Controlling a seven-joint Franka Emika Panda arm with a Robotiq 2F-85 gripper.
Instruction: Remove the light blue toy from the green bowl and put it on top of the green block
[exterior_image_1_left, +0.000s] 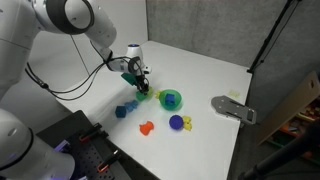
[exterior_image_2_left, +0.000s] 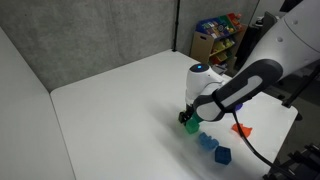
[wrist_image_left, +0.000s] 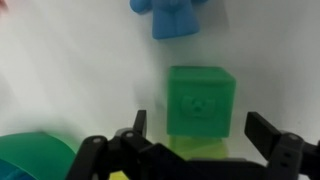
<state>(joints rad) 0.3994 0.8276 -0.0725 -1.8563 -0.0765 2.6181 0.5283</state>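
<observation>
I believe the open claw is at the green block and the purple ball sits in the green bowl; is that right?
Not quite: the purple ball lies on the table beside the green bowl, as an exterior view shows.
</observation>
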